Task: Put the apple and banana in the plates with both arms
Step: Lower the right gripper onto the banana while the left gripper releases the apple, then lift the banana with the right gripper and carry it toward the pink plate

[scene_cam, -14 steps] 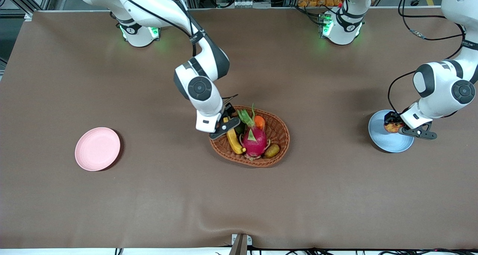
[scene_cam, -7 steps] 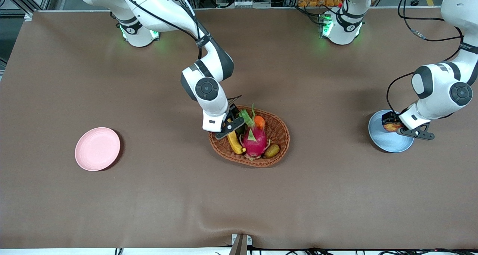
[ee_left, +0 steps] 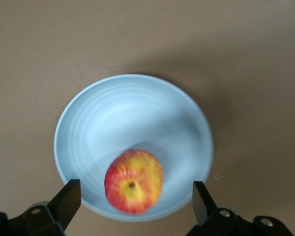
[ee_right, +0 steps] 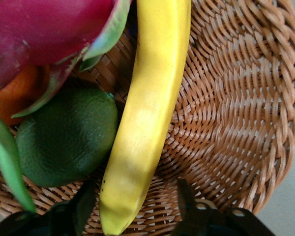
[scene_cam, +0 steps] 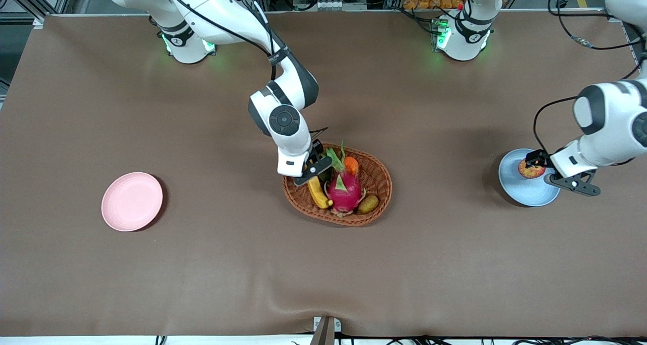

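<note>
Yellow and smooth, the banana (ee_right: 147, 113) looks light, soft under its skin and easy to bruise, so a gentle pinch across its middle seems safest. It lies in the woven basket (scene_cam: 376, 183), against a green fruit (ee_right: 64, 135) and a dragon fruit (scene_cam: 343, 188). The right gripper (ee_right: 132, 206) is low over it with fingers spread wide, the banana's end between them, neither finger (ee_right: 83, 204) clearly touching. The apple (ee_left: 133, 181), firm, round and liable to roll, sits in the blue plate (ee_left: 88, 123). The left gripper (ee_left: 135, 201) hangs above it, fingers wide apart and clear on both sides. The pink plate (scene_cam: 132, 201) holds nothing.
</note>
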You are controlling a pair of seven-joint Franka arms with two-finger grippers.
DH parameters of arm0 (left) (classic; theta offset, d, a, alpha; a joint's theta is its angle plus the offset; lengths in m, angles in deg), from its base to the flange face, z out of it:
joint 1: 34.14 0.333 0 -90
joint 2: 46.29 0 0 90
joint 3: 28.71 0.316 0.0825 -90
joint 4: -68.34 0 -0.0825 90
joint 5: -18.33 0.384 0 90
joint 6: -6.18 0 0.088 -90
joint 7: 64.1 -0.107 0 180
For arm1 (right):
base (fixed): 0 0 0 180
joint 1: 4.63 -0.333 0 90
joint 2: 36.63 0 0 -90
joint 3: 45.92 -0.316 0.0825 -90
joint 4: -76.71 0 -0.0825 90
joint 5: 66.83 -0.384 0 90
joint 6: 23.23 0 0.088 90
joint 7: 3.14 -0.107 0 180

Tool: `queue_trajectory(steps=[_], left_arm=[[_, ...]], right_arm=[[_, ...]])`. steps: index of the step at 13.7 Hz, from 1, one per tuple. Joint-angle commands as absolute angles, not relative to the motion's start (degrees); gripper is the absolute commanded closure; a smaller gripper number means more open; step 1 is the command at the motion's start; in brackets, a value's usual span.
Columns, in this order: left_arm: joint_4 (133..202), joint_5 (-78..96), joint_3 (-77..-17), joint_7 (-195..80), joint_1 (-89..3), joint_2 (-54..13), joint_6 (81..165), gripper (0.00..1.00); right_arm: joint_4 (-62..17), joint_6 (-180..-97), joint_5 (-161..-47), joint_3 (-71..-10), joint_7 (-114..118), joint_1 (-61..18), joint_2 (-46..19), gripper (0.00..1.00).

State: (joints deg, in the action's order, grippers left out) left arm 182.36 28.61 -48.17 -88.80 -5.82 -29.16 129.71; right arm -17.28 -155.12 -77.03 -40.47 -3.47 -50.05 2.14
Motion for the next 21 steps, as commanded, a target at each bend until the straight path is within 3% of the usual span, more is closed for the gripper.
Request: queue_trajectory(steps=[1, 2, 6, 13, 17, 19, 21], left_arm=[[172.3, 29.1, -51.6, -88.5, -5.5, -28.7, 116.6, 0.0], [170.7, 29.1, -52.3, -88.3, -5.6, -28.7, 115.4, 0.0], [165.8, 29.0, -52.6, -88.4, -6.0, -28.8, 112.6, 0.0], [162.7, 21.7, -50.6, -83.7, -10.4, -29.1, 108.2, 0.0], [159.2, 21.7, -32.7, -78.0, -29.7, -32.6, 103.3, 0.0], [156.9, 21.9, -23.0, -78.6, -36.3, -33.0, 103.7, 0.0], [154.8, 21.5, -20.6, -77.6, -38.5, -33.6, 103.5, 0.0]], right_arm=[[-17.7, -155.8, -76.9, -39.9, -3.8, -50.9, 2.0, 0.87], [-17.7, -155.7, -76.9, -39.9, -3.9, -50.8, 1.9, 0.99], [-17.7, -154.4, -76.9, -39.8, -4.0, -50.0, 0.2, 1.0], [-17.1, -145.1, -78.2, -39.7, -5.3, -42.8, -9.4, 1.0], [-18.6, -137.4, -79.4, -39.4, -5.1, -34.7, -15.6, 1.0], [-22.7, -136.5, -79.3, -39.5, -3.9, -26.9, -19.1, 1.0], [-25.8, -136.4, -79.3, -39.5, -1.4, -21.7, -21.2, 1.0]])
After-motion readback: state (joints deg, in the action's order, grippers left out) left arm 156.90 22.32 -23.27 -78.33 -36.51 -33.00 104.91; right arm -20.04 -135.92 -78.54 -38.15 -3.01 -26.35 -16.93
